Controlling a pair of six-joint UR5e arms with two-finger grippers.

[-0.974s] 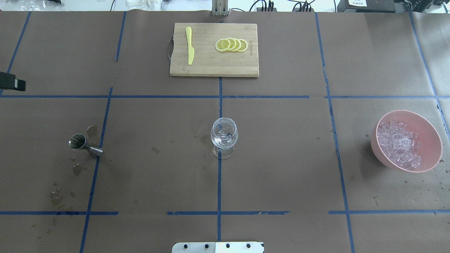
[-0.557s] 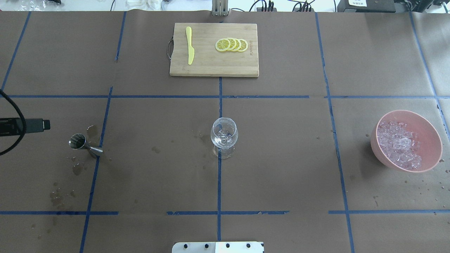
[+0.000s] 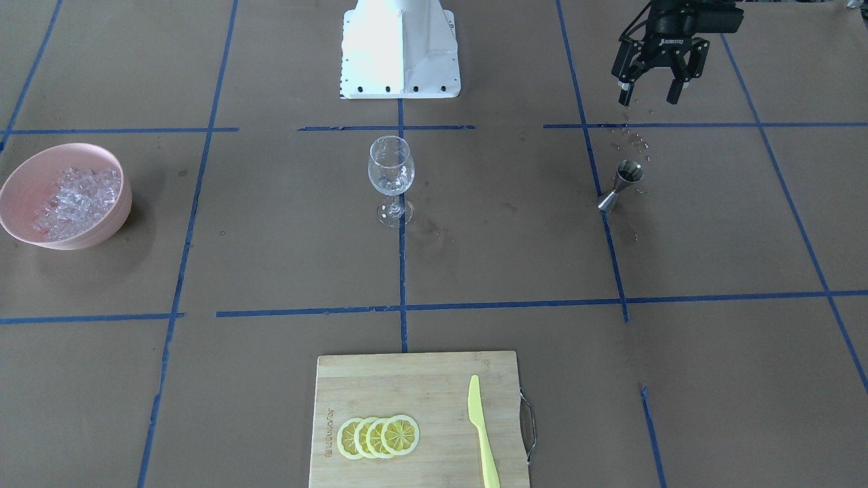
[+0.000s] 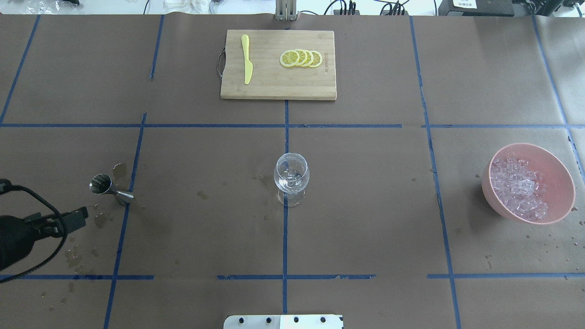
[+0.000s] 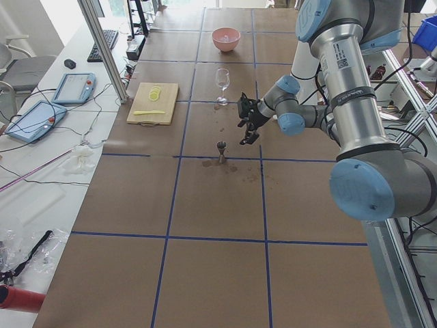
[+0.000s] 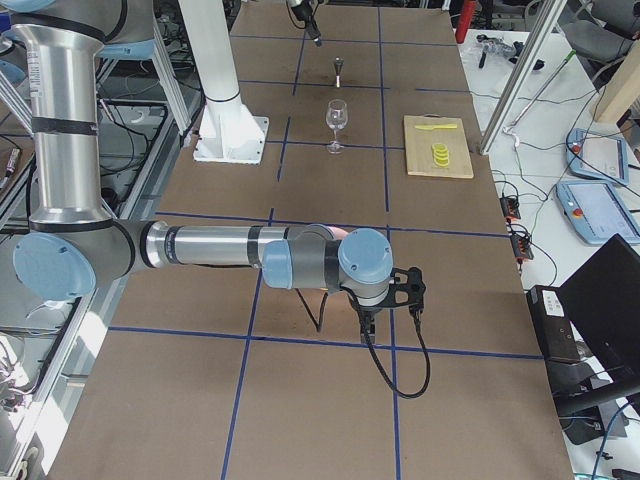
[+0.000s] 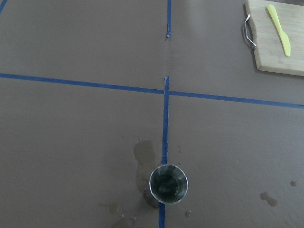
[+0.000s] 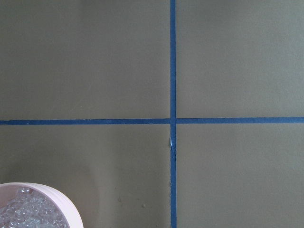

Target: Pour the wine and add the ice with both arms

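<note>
A clear stemmed wine glass [image 4: 291, 176] stands upright at the table's middle, also in the front view [image 3: 390, 169]. A steel jigger [image 4: 107, 187] stands to the left, seen from above in the left wrist view [image 7: 168, 184]. My left gripper [image 3: 649, 95] is open and empty, hanging above the table on the robot's side of the jigger [image 3: 624, 179]. The ice [image 4: 518, 189] lies heaped in a pink bowl [image 4: 566, 201] at the right. My right gripper [image 6: 368, 310] shows only in the exterior right view, and it is open; its wrist view catches the bowl's rim [image 8: 64, 202].
A wooden cutting board [image 4: 269, 87] at the far middle holds a yellow knife [image 4: 247, 59] and lemon slices [image 4: 301, 58]. Wet stains [image 4: 100, 219] lie around the jigger. The white pedestal [image 3: 400, 47] stands at the robot's edge.
In the overhead view my left gripper has come in from the left edge and moved toward the robot's side, from beyond the jigger to nearer than it. Nothing else moved.
</note>
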